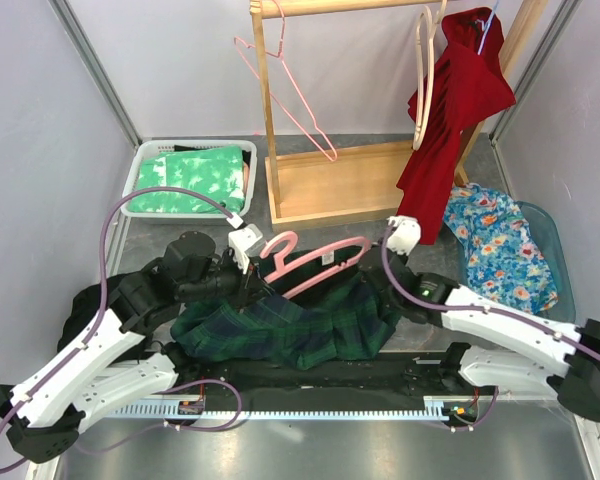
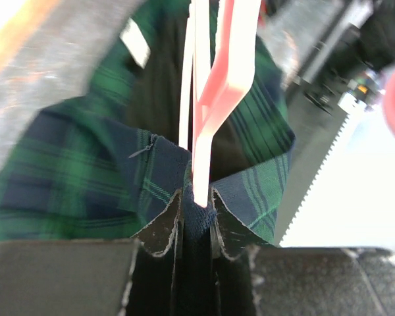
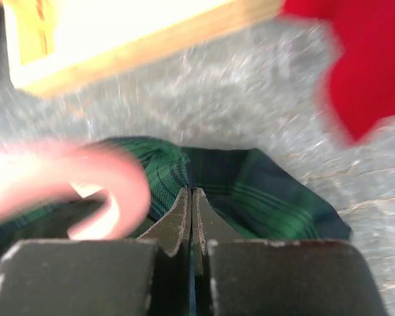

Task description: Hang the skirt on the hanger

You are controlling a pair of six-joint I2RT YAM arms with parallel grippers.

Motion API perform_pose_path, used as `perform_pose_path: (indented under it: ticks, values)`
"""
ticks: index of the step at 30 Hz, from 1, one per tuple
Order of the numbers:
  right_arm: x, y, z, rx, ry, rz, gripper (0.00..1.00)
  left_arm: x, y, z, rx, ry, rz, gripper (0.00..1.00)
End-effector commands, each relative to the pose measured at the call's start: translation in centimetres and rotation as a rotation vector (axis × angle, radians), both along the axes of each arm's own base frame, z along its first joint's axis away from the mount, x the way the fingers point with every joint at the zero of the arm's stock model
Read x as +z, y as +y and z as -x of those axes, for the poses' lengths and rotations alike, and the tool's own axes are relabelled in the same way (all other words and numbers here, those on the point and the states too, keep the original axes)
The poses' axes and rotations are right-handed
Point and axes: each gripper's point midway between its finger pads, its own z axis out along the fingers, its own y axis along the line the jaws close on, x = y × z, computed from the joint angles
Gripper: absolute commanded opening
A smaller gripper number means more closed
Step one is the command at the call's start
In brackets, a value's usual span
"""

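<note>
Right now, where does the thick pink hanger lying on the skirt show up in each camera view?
Top external: the pink hanger sits centre, across the plaid skirt at its upper edge.
Left wrist: upper centre, running down into the left hand.
Right wrist: blurred, at the left.
Shared landmark: the plaid skirt, under it in all three.
</note>
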Motion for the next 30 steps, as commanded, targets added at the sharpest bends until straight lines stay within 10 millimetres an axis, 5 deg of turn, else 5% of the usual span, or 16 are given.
perform_pose_path:
  ticks: [1, 6, 13, 15, 22, 25, 30]
  values:
    - [4.7, -3.5, -1.5, -0.128, -0.106, -0.009, 0.0, 0.6, -0.7, 1.8, -0.111, 0.006, 0.042, 0.02]
    - [7.1, -6.6, -1.8, -0.201, -0.144, -0.024, 0.0, 0.0, -0.7, 1.3, -0.093, 0.019, 0.017, 0.02]
    - [10.9, -7.4, -1.1, -0.149, -0.202, -0.05, 0.0, -1.1, -1.4, 0.0, -0.066, 0.056, -0.036, 0.02]
    - [12.2, -6.7, -0.8, -0.078, -0.219, -0.052, 0.0, -1.6, -1.9, -0.5, -0.06, 0.077, -0.058, 0.02]
    - [18.0, -1.4, 1.9, 0.344, -0.345, -0.167, 0.0, 2.9, -4.8, -4.0, -0.004, -0.021, 0.06, 0.02]
    - [19.5, 0.9, 3.8, 0.528, -0.382, -0.212, 0.0, 5.6, -6.6, -4.8, -0.021, -0.08, 0.158, 0.02]
    - [21.4, 2.7, 6.2, 0.701, -0.417, -0.269, 0.0, 7.0, -8.5, -5.8, -0.045, -0.13, 0.204, 0.02]
